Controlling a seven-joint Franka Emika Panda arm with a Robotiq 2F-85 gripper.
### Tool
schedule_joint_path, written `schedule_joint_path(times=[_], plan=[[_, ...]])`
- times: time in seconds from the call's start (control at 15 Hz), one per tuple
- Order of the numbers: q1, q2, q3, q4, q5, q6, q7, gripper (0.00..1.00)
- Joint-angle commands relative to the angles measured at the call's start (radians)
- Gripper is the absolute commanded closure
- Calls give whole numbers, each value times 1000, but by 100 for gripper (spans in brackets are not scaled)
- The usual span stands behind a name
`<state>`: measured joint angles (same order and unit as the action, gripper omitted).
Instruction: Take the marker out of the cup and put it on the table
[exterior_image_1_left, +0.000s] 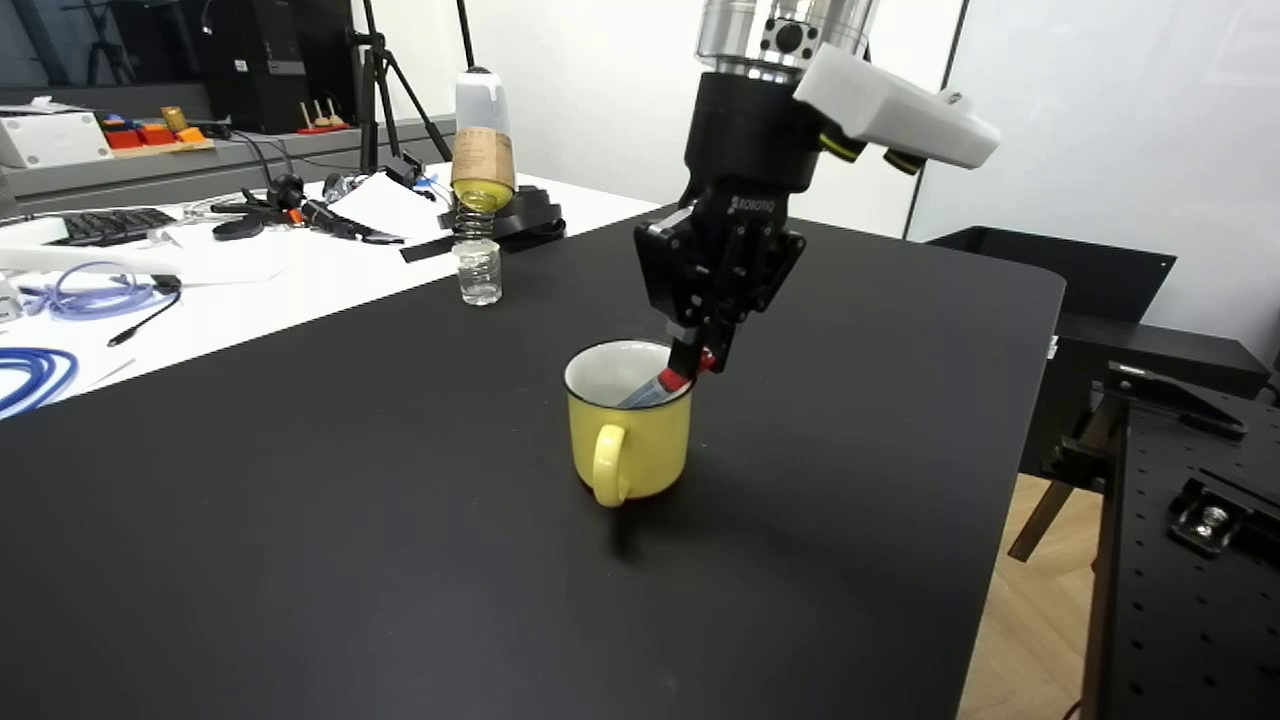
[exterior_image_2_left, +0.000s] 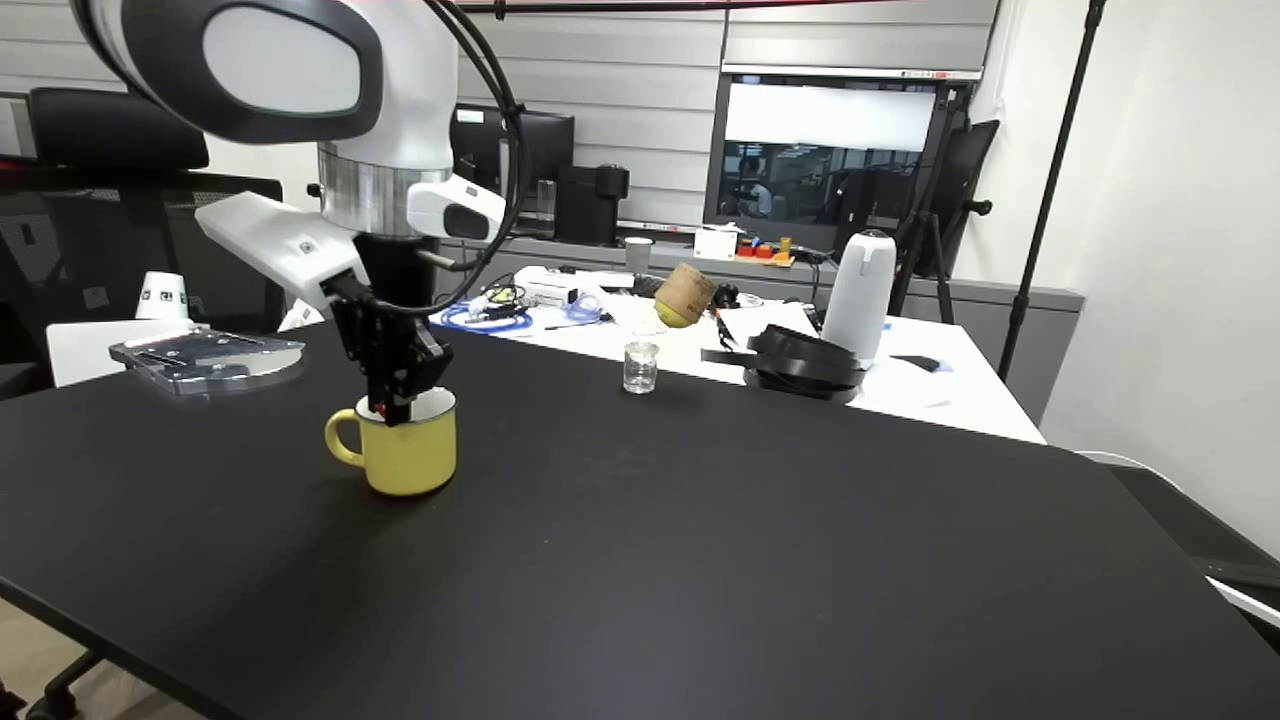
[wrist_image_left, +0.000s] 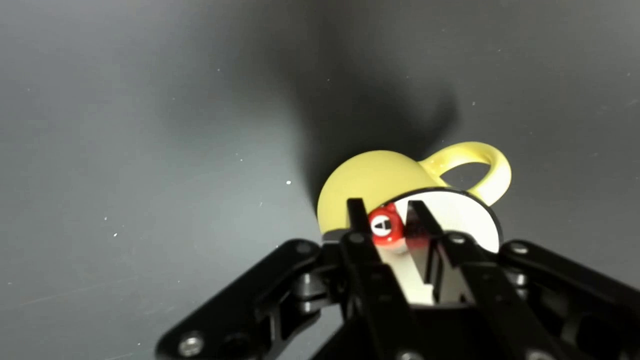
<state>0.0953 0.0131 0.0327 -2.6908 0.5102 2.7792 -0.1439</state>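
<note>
1. Nearest to the camera, in the wrist view, is my gripper (wrist_image_left: 387, 220), whose dark parts fill the lower middle of the view and end in two black fingers (wrist_image_left: 356, 212).
2. My jaws are closed around the red cap of the marker (exterior_image_1_left: 668, 381); as far as I see, this cap fills the narrow space between my fingers, and its end shows a white round mark with a dark sign.
3. Tilted, the marker leans inside the cup (exterior_image_1_left: 645, 450): its grey-blue part lies in the white interior, and its cap is at the rim.
4. Yellow and dark-rimmed, the cup stands upright on the black table (exterior_image_1_left: 400, 560); in an exterior view its handle (exterior_image_1_left: 608, 465) is turned to the camera.
5. Whether my fingertips touch the wall of the cup, I cannot tell.
6. Above the cup, my white arm (exterior_image_2_left: 415, 120) is seen in an exterior view.
7. Well apart from the cup, a clear bottle (exterior_image_1_left: 479, 272) is near the table's edge.
8. Beyond this edge, the white table (exterior_image_1_left: 210, 320) carries cables (exterior_image_1_left: 95, 302) and a black keyboard (exterior_image_1_left: 115, 226).
</note>
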Motion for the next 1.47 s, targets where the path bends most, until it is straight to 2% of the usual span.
schedule_joint_path(times=[0.0,0.2,0.4,0.67,0.87,1.0,1.13,1.4], plan=[[-20,-9,10,10,28,1,-13,95],[-27,-64,2,-5,0,-16,9,95],[-44,-172,-19,-26,-45,-98,35,95],[-76,-358,-67,-30,-109,-351,43,95],[-96,-472,-105,-27,-130,-474,30,95],[-113,-522,-119,-35,-144,-465,31,95],[-130,-542,-122,-53,-161,-393,31,95],[-129,-477,-129,-103,-178,-157,17,95]])
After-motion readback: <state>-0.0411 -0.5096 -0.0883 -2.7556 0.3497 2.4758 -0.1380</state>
